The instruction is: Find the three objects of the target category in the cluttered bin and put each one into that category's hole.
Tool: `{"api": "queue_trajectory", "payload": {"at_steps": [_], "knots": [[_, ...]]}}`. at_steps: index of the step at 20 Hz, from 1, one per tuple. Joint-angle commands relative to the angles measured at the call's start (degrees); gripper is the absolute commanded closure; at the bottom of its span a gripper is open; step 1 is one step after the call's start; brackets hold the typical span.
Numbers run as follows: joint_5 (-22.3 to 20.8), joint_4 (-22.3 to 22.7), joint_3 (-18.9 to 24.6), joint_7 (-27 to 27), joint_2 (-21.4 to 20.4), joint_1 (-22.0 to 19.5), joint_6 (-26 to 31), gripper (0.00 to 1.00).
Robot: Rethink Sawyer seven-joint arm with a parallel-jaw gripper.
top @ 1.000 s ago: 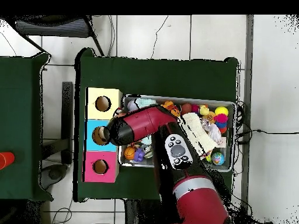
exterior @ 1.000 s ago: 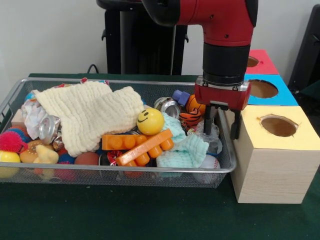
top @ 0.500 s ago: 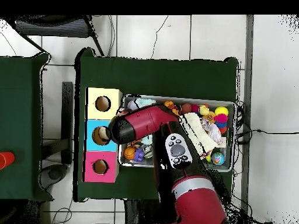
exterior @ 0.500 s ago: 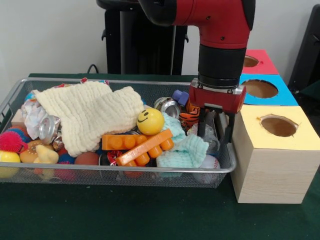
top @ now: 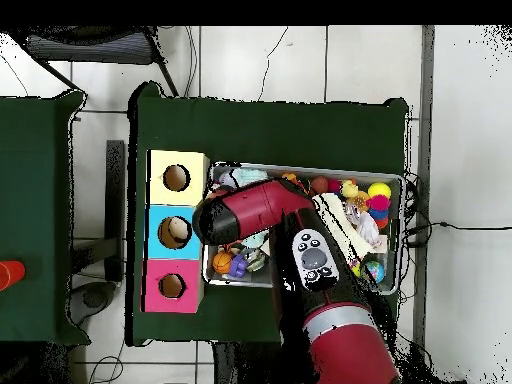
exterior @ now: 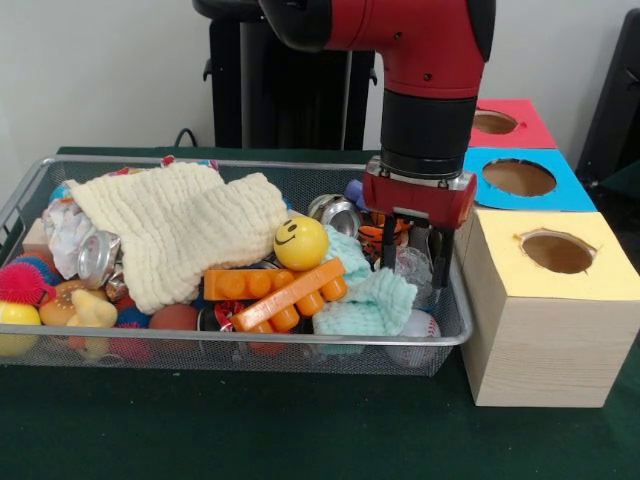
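The wire mesh bin [exterior: 200, 163] is full of toys and cloths. It also shows in the overhead view [top: 401, 235]. My gripper [exterior: 412, 265] hangs low over the bin's right end, open. A see-through wrinkly plastic piece [exterior: 412, 268] lies between and just below the fingers [exterior: 388, 250]. I cannot tell whether they touch it. The light-blue hole [exterior: 518, 177] is to the right, behind the yellow-topped box. In the overhead view the arm [top: 250, 210] hides the gripper, and the light-blue hole [top: 178, 231] lies just left of it. No other plastic piece shows clearly.
A yellow-topped hole [exterior: 557, 252] and a red-topped hole [exterior: 493, 122] flank the blue one. In the bin lie a cream cloth [exterior: 180, 235], a yellow smiley ball [exterior: 300, 243], orange bricks [exterior: 285, 290], a mint cloth [exterior: 370, 300], silver cans [exterior: 335, 212] and a baseball [exterior: 418, 328].
My gripper has moved left in the front view, off the edge of the boxes and over the bin's right end. It now straddles the plastic piece and is still open.
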Motion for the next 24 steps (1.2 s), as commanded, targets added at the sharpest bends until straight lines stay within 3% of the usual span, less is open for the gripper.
{"api": "queue_trajectory", "payload": {"at_steps": [1, 24], "knots": [[0.03, -1.18, 0.30, -6.90, 2.25, -1.41, 8.14, 0.00], [0.53, -2.64, 2.18, -9.30, 8.15, -2.34, 12.59, 0.00]]}}
